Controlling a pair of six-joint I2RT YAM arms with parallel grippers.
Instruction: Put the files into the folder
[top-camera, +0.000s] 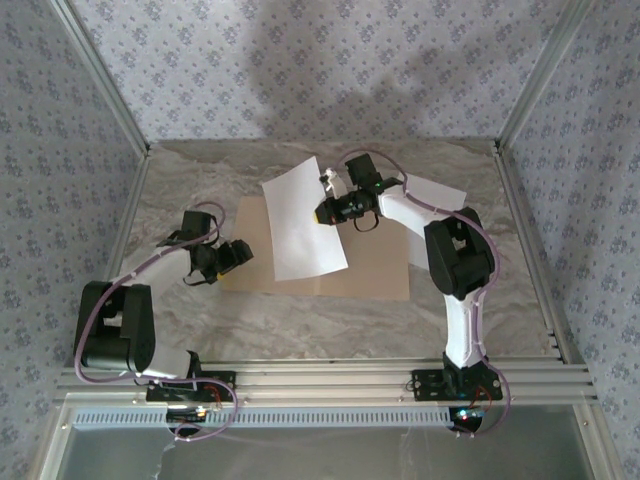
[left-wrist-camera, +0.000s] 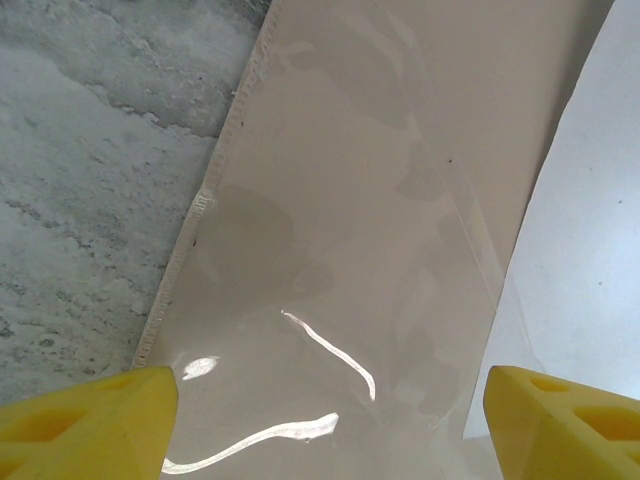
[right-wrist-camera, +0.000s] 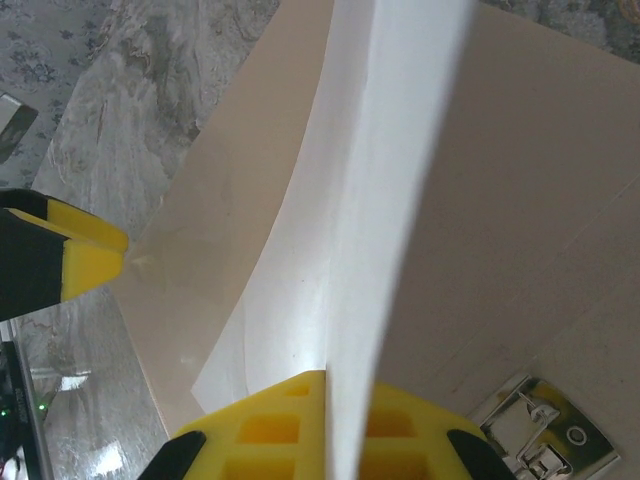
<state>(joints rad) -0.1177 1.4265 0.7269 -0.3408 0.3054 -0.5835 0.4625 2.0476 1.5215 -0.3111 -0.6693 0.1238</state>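
**Right pincer grips one sheet over the open folder**

On my top camera feed the folder (top-camera: 375, 275) lies open and flat near the middle of the table (top-camera: 300, 330), its tan covers spread left and right. The right gripper (top-camera: 325, 212) is clamped on the right edge of one white sheet (top-camera: 300, 220). That sheet stands tilted above the folder's left half and middle, its far corner reaching past the folder's far edge; whether its lower edge touches the folder I cannot tell.

On the right wrist feed I see that sheet almost edge-on, rising from between the yellow fingers (right-wrist-camera: 250, 430), which are pressed together on it; the metal clip (right-wrist-camera: 535, 430) sits on the folder's pale inside just right of them.

The second sheet (top-camera: 445, 192) lies on the table to the right of the folder, partly hidden behind the right arm (top-camera: 455, 260).

The left gripper (top-camera: 238, 255) is at the folder's left edge. On its own wrist feed the yellow fingertips (left-wrist-camera: 90, 420) stand wide apart above the folder's inside, which there carries a glossy clear film (left-wrist-camera: 330, 300); the grey marbled table shows to the left and the white sheet to the right. Whether those fingertips touch the folder I cannot tell.
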